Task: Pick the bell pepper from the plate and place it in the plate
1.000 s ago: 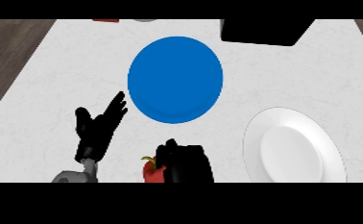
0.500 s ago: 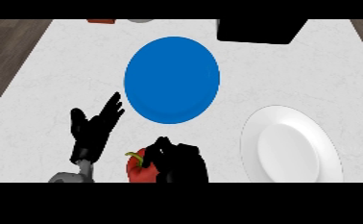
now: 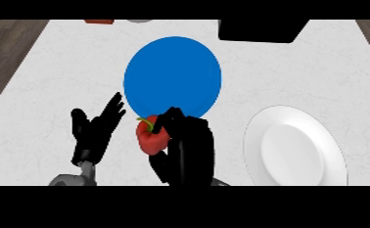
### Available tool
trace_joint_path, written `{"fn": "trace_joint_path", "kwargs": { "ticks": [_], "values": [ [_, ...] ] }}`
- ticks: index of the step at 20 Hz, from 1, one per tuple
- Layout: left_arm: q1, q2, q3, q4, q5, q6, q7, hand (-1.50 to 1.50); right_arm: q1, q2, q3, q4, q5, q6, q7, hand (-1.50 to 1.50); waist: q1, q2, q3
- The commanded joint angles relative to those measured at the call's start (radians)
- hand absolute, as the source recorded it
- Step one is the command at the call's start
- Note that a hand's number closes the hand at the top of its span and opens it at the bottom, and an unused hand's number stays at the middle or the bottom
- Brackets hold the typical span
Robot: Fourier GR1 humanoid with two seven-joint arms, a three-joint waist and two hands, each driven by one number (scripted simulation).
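Head view: the right robot hand (image 3: 186,148) sits low at centre, its fingers curled round a red bell pepper (image 3: 151,138); the pepper shows at the hand's left side, its green stem (image 3: 147,124) pointing up toward the blue plate (image 3: 172,75); the pepper is pinched between thumb and fingers, and whether it is raised off the white marbled surface (image 3: 65,70) cannot be told from this angle; the pepper's upper end lies just at the blue plate's near rim, the body of it over the surface rather than over the plate.

The blue plate lies at the middle of the surface, bare of any load; a white plate (image 3: 296,146) lies at lower right, well apart from the pepper, separated from it by the right robot hand.

The left robot hand (image 3: 94,131) shows at lower left, fingers spread and straight, pointing up and slightly right; it holds nothing and stands just beside the pepper without touching it; its grey forearm (image 3: 69,179) enters from the lower edge.

Far edge: a black box-like object (image 3: 262,30) at upper right; a small reddish item (image 3: 99,21) and a grey item (image 3: 140,20) at upper left, both cut off and not identifiable; dark wood flooring (image 3: 18,46) shows beyond the left side of the surface.
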Motion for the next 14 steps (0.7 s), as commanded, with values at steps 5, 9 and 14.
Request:
{"fn": "trace_joint_path", "kwargs": {
  "ticks": [5, 9, 14],
  "values": [
    [-0.006, 0.022, 0.03, 0.0, 0.019, -0.013, 0.015, 0.0, -0.165, 0.011, -0.176, 0.262, -0.016, -0.232, 0.149, 1.5, 0.001, 0.006, -0.002],
    [-0.035, -0.035, -0.016, 0.003, -0.025, 0.039, 0.036, 0.0, -0.284, 0.011, -0.264, 0.425, -0.137, -0.314, 0.065, 1.5, 0.01, 0.014, -0.001],
    [-0.011, -0.005, 0.006, 0.014, 0.011, -0.019, 0.018, 0.0, -0.406, 0.011, -0.317, 0.627, -0.271, -0.4, -0.02, 1.5, 0.004, 0.013, -0.002]
  ]
}}
